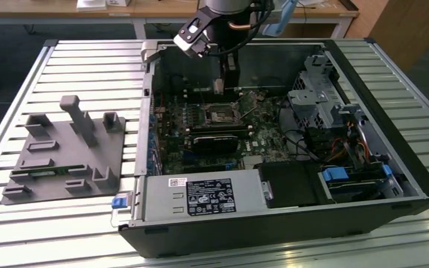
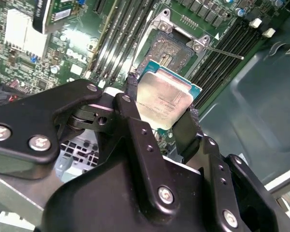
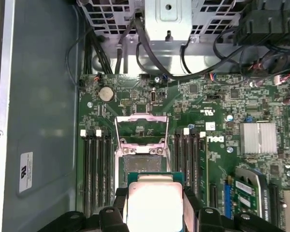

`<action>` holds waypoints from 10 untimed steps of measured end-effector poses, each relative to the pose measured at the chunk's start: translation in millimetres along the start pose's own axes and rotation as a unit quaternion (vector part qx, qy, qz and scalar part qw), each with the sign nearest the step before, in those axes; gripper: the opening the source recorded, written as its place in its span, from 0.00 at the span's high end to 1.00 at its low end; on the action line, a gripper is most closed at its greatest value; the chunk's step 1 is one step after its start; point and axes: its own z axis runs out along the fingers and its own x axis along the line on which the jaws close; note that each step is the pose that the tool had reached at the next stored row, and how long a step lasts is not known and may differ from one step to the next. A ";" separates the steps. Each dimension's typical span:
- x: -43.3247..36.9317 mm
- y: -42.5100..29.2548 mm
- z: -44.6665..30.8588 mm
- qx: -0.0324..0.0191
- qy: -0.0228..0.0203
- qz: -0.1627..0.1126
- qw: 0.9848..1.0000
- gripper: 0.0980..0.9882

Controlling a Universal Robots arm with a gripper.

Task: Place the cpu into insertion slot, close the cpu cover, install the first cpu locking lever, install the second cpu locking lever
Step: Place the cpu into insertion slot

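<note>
While the hand (image 2: pixel 160 107) grips the cpu (image 2: pixel 166 94) by two opposite edges, leaving its face free, it hangs near the slot (image 2: pixel 171 50), whose cover (image 3: pixel 144 117) stands open.

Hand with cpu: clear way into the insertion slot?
Likely yes: the hand grips the cpu above the insertion slot, the cpu cover stands flipped open, and nothing sits between them.

Soft, even room light, dimmer inside the case (image 1: pixel 274 234).
The ribbed table (image 1: pixel 20 72) shines pale. Glare whitens the cpu (image 3: pixel 154 208) in the first wrist view, and the gripper (image 2: pixel 160 104) looms dark and soft-edged in the second wrist view.
</note>
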 end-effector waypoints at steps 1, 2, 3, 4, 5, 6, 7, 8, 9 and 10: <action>0.6 -0.2 1.7 0.000 0.000 0.000 1.000 0.51; 1.1 -0.3 3.4 0.000 0.000 0.000 1.000 0.51; 1.7 -0.5 4.9 0.000 0.000 0.000 1.000 0.51; 1.9 -0.5 6.5 0.000 0.000 0.000 1.000 0.51; 1.9 -0.6 7.9 0.000 0.000 -0.002 1.000 0.51; 2.0 -0.7 9.2 0.000 0.000 -0.006 1.000 0.51; 2.0 -0.8 10.6 0.000 0.000 -0.011 1.000 0.51; 2.0 -1.0 12.4 0.000 0.001 -0.015 1.000 0.51; 2.2 -1.1 14.2 0.000 0.001 -0.016 1.000 0.51; 2.5 -1.2 16.0 0.000 0.001 -0.017 1.000 0.51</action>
